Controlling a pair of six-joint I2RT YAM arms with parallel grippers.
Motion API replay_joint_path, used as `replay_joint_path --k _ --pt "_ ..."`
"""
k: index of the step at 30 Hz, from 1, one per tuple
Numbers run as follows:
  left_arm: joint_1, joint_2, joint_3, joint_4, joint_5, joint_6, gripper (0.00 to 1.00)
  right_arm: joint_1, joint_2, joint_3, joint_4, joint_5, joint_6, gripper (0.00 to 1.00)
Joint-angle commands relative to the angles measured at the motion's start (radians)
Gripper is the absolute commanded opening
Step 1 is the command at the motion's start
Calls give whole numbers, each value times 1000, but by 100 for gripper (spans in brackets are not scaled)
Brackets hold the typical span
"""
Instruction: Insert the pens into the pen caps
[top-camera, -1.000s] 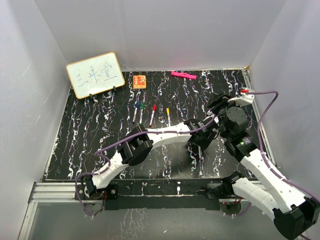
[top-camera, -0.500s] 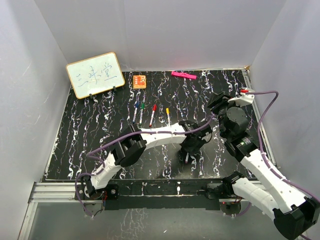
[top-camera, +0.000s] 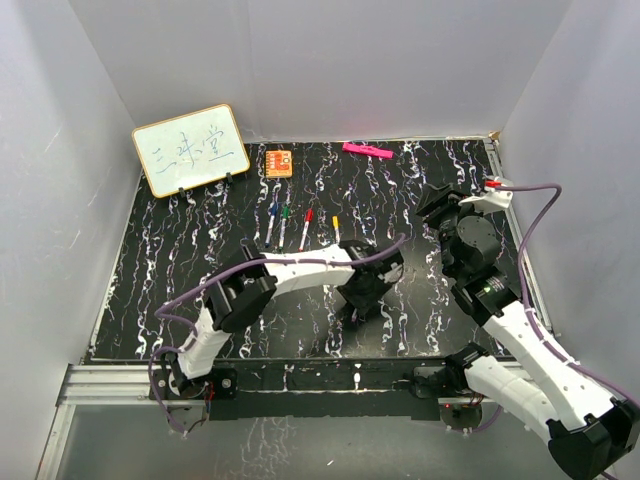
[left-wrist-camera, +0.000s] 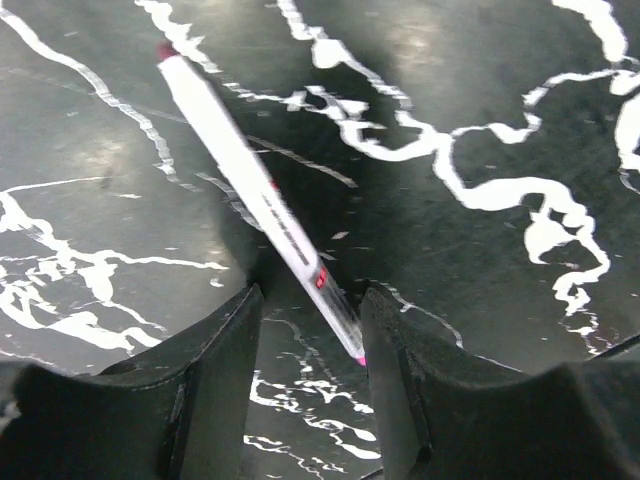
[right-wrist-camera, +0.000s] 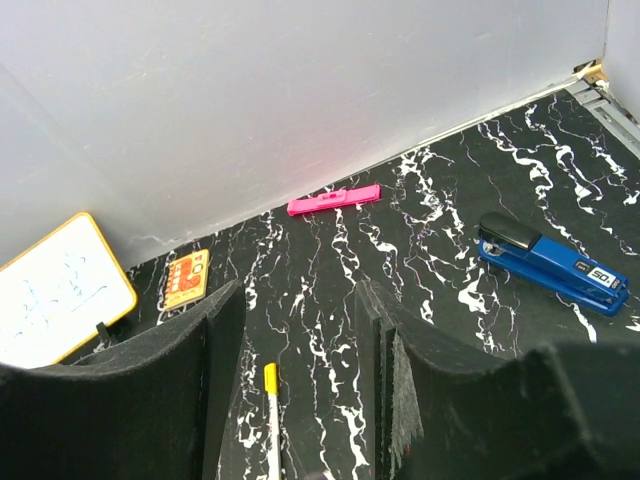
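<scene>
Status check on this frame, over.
Left gripper open, straddling pink-tipped pen. Right gripper open, empty. No loose caps in view; no obstruction seen.

table (left-wrist-camera: 480, 90): glossy black marble-look (lamp glare) | pen (left-wrist-camera: 250, 180): smooth white plastic | fingers (left-wrist-camera: 205, 400): matt black

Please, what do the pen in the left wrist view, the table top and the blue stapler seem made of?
Pen: probably smooth plastic; white barrel with soft sheen and printed marks.
Table top: black marble look with white veins, slightly glossy by its light spots; perhaps only a printed sheet.
Stapler: blue body, black top; painted metal or plastic, unclear.
</scene>
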Motion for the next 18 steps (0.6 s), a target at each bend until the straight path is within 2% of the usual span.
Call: replay_joint_path --k 1,8,13,15,18 --pt "102 47 -117 17 21 -20 46 3 -20 19 40 -9 -12 46" --pt "140 75 -80 44 2 -40 49 3 -14 15 37 -23 -6 46" --pt "140 95 -76 63 37 -55 47 3 -19 11 32 -24 -5 46" --pt "140 95 -81 65 52 -58 42 3 -22 9 32 -19 -2 46" --pt "140 95 -86 45 62 -49 28 3 -26 5 29 -11 5 47"
